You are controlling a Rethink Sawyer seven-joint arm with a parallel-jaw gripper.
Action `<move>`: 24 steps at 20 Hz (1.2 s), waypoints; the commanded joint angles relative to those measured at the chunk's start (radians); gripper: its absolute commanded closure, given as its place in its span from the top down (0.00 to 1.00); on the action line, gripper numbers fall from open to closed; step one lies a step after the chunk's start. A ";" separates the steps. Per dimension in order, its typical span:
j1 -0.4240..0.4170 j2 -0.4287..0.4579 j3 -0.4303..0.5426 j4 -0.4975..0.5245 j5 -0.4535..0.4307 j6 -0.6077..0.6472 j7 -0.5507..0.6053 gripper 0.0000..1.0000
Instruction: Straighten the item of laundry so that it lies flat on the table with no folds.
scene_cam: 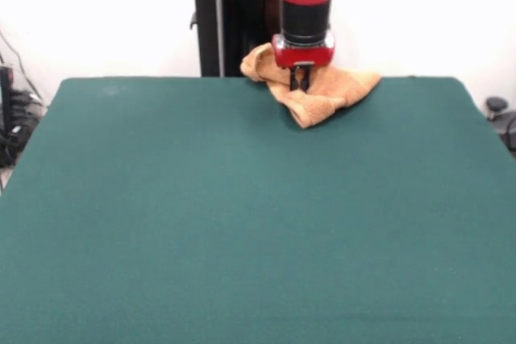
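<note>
The orange-tan towel [322,93] lies bunched and folded at the far edge of the dark green table [242,223], near the middle-right of that edge. One corner points toward the camera, and part of the cloth hangs up behind the arm. My gripper [300,80] comes straight down from the red and black arm onto the towel's middle. Its dark fingers stand close together and seem to pinch a fold of the cloth, with the tips at the towel's surface. The towel's band stripes do not show.
The robot's black pedestal [230,26] stands just behind the table's far edge. Cables and dark equipment [12,118] sit at the left side, and a small dark object [498,110] at the right.
</note>
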 commanded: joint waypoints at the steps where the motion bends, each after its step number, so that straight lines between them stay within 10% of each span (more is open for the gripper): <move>1: -0.041 0.060 0.084 -0.403 0.043 0.183 -0.053 0.00; 10: -0.046 0.056 0.128 -0.472 0.002 0.335 -0.047 0.00; 23: -0.018 0.118 0.043 -0.404 -0.034 0.038 0.138 0.00; 24: -0.003 0.120 0.026 -0.409 -0.025 0.039 0.146 1.00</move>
